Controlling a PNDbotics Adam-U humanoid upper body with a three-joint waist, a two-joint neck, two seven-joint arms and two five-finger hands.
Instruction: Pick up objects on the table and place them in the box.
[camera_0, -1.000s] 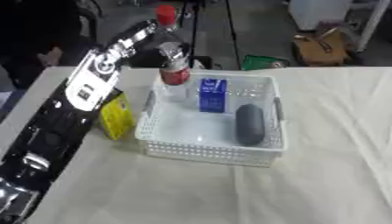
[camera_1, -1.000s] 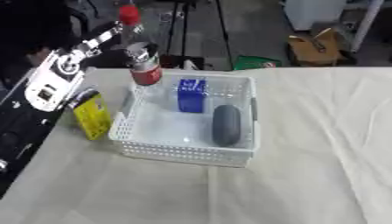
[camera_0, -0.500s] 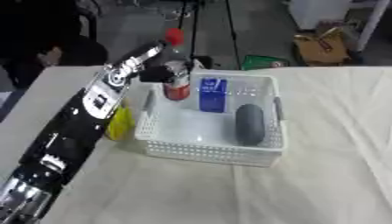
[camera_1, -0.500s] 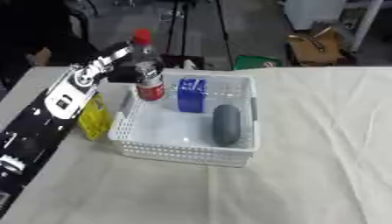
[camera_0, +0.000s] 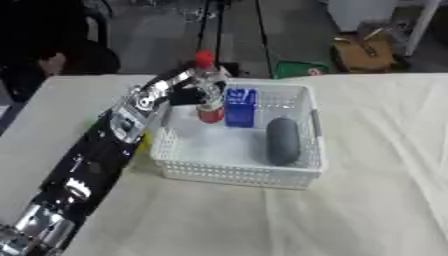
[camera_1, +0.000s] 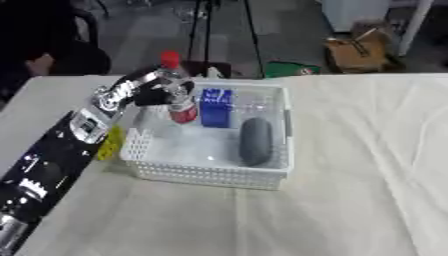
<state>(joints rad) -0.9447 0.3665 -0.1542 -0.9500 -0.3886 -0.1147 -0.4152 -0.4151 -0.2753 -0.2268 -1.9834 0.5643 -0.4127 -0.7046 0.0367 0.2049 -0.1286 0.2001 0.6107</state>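
Bottle (camera_0: 208, 88) | upright in left robot hand (camera_0: 194, 86) | over basket (camera_0: 241, 175)

The white basket (camera_0: 311, 125) has open floor at its near-left part, while its far side is crowded by the upright bottle (camera_0: 207, 90) held in the left hand (camera_0: 194, 85), the blue carton (camera_0: 240, 107) beside it, and the grey oblong thing (camera_0: 282, 140) lying along the right wall
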